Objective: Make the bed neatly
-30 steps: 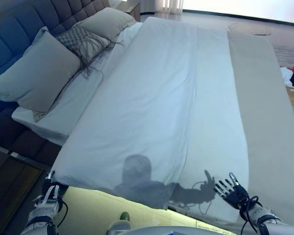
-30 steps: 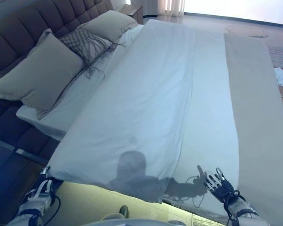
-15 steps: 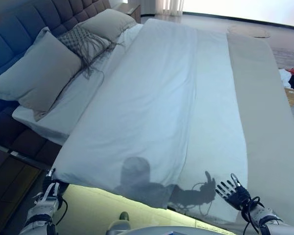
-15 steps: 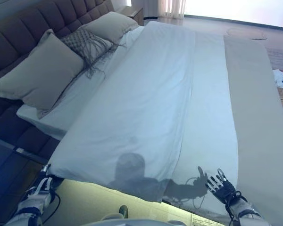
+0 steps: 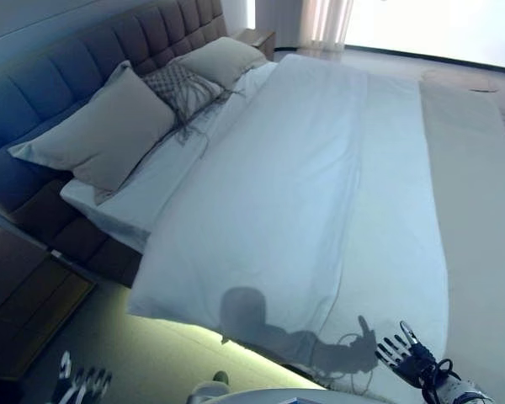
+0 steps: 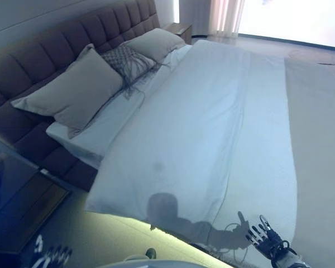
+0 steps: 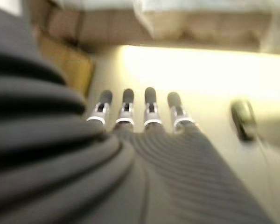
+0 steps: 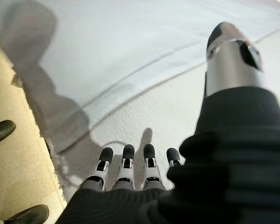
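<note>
A white duvet (image 5: 303, 194) lies spread flat over the bed, its near left corner (image 5: 136, 305) hanging at the bed's edge. My left hand (image 5: 82, 383) is low at the lower left, over the floor and apart from that corner; its wrist view shows straight fingers (image 7: 137, 109) holding nothing. My right hand (image 5: 408, 358) is open with spread fingers just over the duvet's near edge; its wrist view shows fingers (image 8: 130, 161) above the white cloth (image 8: 130, 56), holding nothing.
A large grey pillow (image 5: 101, 130), a fringed patterned cushion (image 5: 185, 88) and another pillow (image 5: 223, 59) lean on the tufted headboard (image 5: 59, 84). A beige strip (image 5: 480, 210) runs along the bed's right side. A dark nightstand (image 5: 25, 295) stands at the lower left.
The camera has shifted, so the bed sits further right in the picture. My left hand has dropped down and away from the duvet's near left corner. The right hand stays open.
</note>
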### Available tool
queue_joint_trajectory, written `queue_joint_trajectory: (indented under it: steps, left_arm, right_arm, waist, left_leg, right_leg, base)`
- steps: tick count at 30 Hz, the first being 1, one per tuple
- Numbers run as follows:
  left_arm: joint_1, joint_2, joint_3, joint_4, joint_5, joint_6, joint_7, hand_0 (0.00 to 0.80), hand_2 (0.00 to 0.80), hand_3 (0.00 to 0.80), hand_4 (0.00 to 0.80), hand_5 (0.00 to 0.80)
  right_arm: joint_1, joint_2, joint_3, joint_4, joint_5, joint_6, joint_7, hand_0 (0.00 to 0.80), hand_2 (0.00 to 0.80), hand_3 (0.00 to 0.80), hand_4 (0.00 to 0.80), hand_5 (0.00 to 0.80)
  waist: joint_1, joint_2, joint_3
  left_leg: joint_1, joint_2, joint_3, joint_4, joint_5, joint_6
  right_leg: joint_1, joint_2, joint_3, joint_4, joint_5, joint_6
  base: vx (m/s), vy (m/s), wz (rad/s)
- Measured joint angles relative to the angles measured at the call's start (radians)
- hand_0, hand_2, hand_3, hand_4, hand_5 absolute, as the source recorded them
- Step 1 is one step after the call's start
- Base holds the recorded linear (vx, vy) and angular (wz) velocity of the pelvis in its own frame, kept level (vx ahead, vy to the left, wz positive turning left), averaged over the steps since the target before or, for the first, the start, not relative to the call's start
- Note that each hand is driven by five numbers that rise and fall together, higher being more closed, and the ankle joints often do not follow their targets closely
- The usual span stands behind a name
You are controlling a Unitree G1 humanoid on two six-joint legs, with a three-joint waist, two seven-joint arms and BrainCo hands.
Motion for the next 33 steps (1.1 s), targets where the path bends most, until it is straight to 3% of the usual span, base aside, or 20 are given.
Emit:
queue_joint_trajectory:
  steps: [5,9,11,14,20,25,33]
  left_arm:
    - [0.022,-0.003,0.0,0.043,0.081,0.001,-0.054,0.0,0.0,0.0,0.0,0.0]
    - [0.028,-0.003,-0.023,0.044,0.129,0.037,-0.212,0.0,0.0,0.0,0.0,0.0]
    - [0.03,-0.006,-0.121,-0.052,0.124,0.066,-0.308,0.0,0.0,0.0,0.0,0.0]
    - [0.02,-0.028,-0.261,-0.297,0.012,0.066,-0.392,0.0,0.0,0.0,0.0,0.0]
    - [-0.077,-0.052,-0.332,-0.456,-0.062,-0.026,-0.532,0.0,0.0,0.0,0.0,0.0]
    - [-0.114,-0.056,-0.33,-0.529,-0.101,-0.045,-0.542,0.0,0.0,0.0,0.0,0.0]
    - [-0.192,-0.079,-0.364,-0.53,-0.141,-0.055,-0.471,0.0,0.0,0.0,0.0,0.0]
  right_arm:
    - [-0.002,0.012,0.0,0.003,-0.009,-0.001,0.008,0.0,0.0,0.0,0.0,0.0]
    - [-0.005,0.038,0.0,0.001,-0.014,-0.002,0.01,0.0,0.0,0.0,0.0,0.0]
    - [0.001,0.04,0.0,0.0,-0.03,-0.001,0.01,0.0,0.0,0.0,0.0,0.0]
    - [0.007,0.046,0.0,-0.004,-0.032,-0.002,0.008,0.0,0.0,0.0,0.0,0.0]
    - [0.017,0.09,0.0,-0.035,-0.031,-0.004,0.004,0.0,0.0,0.0,0.0,0.0]
    - [0.031,0.092,0.001,-0.049,-0.031,-0.001,-0.015,0.0,0.0,0.0,0.0,0.0]
    - [0.06,0.107,0.008,-0.052,-0.048,-0.002,-0.039,0.0,0.0,0.0,0.0,0.0]
  waist:
    - [0.027,-0.021,0.008]
    - [0.027,-0.049,0.022]
    - [0.026,-0.054,0.027]
    - [0.026,-0.054,0.033]
    - [0.004,-0.069,0.047]
    - [-0.033,-0.074,0.05]
    - [-0.091,-0.086,0.059]
  left_leg:
    - [-0.016,-0.024,-0.017,0.0,0.01,0.016]
    - [-0.018,-0.035,-0.014,0.0,0.011,0.025]
    - [-0.021,-0.04,-0.013,0.0,0.014,0.033]
    - [-0.03,-0.048,-0.014,0.0,0.022,0.043]
    - [-0.014,-0.047,0.001,-0.001,0.025,0.045]
    - [0.01,-0.039,0.024,-0.001,0.023,0.044]
    - [0.036,-0.018,0.074,-0.001,0.015,0.032]
  right_leg:
    - [0.002,-0.02,-0.002,0.011,-0.004,0.006]
    - [0.003,-0.039,-0.002,0.026,-0.01,0.021]
    - [-0.001,-0.05,-0.002,0.035,-0.011,0.021]
    - [-0.018,-0.058,0.0,0.062,-0.014,0.025]
    - [-0.014,-0.063,0.016,0.063,-0.013,0.029]
    - [-0.008,-0.06,0.044,0.055,-0.008,0.037]
    - [-0.022,-0.049,0.105,0.057,-0.007,0.036]
  base:
    - [0.024,-0.015,0.27]
    - [0.022,0.003,0.14]
    - [-0.021,-0.002,0.1]
    - [-0.032,-0.034,0.08]
    - [0.034,-0.041,-0.08]
    - [0.077,0.015,-0.17]
    - [0.025,0.024,-0.2]
